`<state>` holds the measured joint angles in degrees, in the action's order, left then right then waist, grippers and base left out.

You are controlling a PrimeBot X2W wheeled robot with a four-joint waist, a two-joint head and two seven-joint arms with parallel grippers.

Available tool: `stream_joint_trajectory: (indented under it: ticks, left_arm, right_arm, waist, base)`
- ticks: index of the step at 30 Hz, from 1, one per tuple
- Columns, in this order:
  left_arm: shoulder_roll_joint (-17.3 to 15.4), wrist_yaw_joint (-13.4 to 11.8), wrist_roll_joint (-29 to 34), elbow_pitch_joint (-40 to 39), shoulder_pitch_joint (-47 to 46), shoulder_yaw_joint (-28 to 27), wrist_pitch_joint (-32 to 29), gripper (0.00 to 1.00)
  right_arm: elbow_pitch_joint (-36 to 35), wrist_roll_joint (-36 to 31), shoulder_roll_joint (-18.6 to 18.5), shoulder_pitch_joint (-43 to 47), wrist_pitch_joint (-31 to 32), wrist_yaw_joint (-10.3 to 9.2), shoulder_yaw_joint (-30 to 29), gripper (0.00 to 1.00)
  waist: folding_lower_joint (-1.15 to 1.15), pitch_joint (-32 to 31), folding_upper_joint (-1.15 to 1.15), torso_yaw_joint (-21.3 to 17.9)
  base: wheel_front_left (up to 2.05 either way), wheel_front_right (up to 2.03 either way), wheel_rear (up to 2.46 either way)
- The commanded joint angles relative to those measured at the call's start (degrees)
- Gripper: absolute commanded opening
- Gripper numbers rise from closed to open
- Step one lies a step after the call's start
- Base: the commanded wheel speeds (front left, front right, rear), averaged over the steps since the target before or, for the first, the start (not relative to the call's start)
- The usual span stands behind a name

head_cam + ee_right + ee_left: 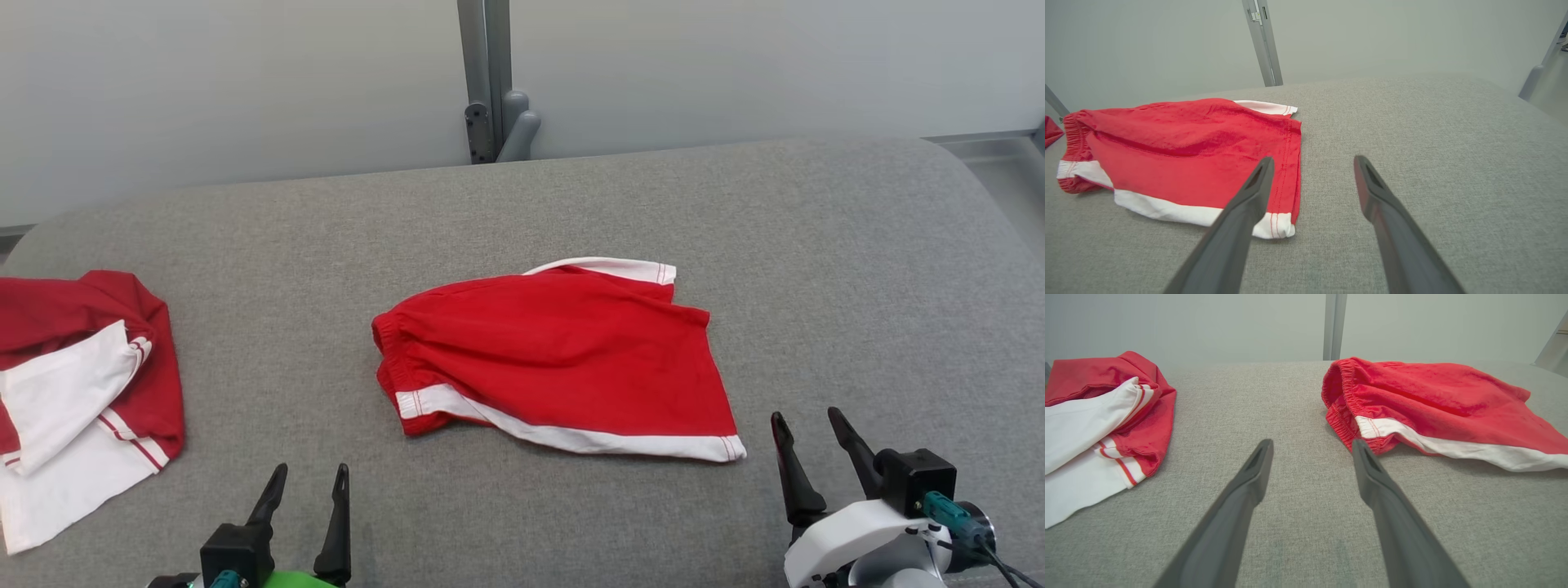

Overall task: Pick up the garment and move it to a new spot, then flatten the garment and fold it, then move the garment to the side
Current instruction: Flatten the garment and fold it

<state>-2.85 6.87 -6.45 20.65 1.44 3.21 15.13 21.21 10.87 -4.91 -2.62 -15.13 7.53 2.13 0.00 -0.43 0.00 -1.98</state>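
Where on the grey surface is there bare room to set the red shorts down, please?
Widest bare patch: grey surface right of the red shorts, to its right edge. Another lies between the shorts and the red-and-white garment; a strip runs behind the shorts, toward the wall. Crowded: far left, under that garment.

Crumpled red-and-white cloth garment (77,384): cut by head view's left edge. Red cloth shorts with white trim (1445,404): run off left wrist view's right edge.

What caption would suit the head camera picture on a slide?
Red shorts lie on the grey surface beyond the open left gripper and open right gripper.
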Motion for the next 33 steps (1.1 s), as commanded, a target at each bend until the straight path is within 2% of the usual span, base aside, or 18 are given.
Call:
stream_joint_trajectory:
  ticks: [1,12,23,24,26,27,29,31,33]
  left_arm:
    - [-0.11,0.03,0.06,-0.16,0.5,0.05,0.01,1.0]
    - [-0.11,-0.05,-1.02,0.75,-1.29,2.2,0.01,1.0]
    - [-0.13,-0.07,-3.53,3.31,-6.88,6.64,0.01,1.0]
    - [-0.13,-0.1,-3.58,3.43,-7.33,6.69,0.01,1.0]
    - [-0.13,-0.08,-3.63,3.69,-7.79,6.82,0.01,1.0]
    - [-0.13,-0.07,-3.67,3.79,-7.94,6.91,0.01,1.0]
    - [-0.13,-0.06,-3.85,3.92,-8.28,7.03,0.01,1.0]
    - [-0.13,-0.01,-3.92,4.08,-8.59,7.21,0.01,1.0]
    - [-0.13,0.14,-4.22,4.33,-8.8,7.48,0.01,1.0]
  right_arm:
    - [0.04,-0.17,-0.02,0.56,-0.03,-0.08,0.06,1.0]
    - [1.84,-0.36,-0.57,0.35,-0.03,-0.08,2.12,1.0]
    - [9.64,1.15,-1.31,-5.89,-0.03,-0.08,8.26,1.0]
    - [10.18,1.35,-1.26,-6.52,-0.03,-0.08,8.96,0.96]
    - [11.34,1.75,-1.21,-7.36,-0.03,-0.08,9.68,0.71]
    - [11.74,1.93,-1.19,-7.6,-0.03,-0.08,9.98,0.5]
    - [12.36,2.37,-1.27,-8.04,-0.03,-0.08,10.62,0.34]
    - [12.58,2.81,-1.5,-8.41,-0.03,-0.08,10.87,0.0]
    - [12.61,3.19,-1.65,-8.48,-0.03,-0.08,11.19,0.0]
  waist:
    - [0.0,-0.26,0.0,0.19]
    - [0.0,1.65,0.0,-0.12]
    - [0.0,8.07,0.0,-0.21]
    - [0.0,8.32,0.0,-0.24]
    - [0.0,8.79,0.0,-0.17]
    - [0.0,8.94,0.0,-0.12]
    - [0.0,9.21,0.0,0.02]
    - [0.0,9.41,0.0,0.07]
    - [0.0,9.54,0.0,0.0]
  base:
    - [0.0,0.0,0.0]
    - [0.0,0.0,0.0]
    - [0.0,0.0,0.0]
    - [0.0,0.0,0.0]
    - [0.0,0.0,0.0]
    - [0.0,0.0,0.0]
    - [0.0,0.0,0.0]
    - [0.0,0.0,0.0]
    - [0.0,0.0,0.0]
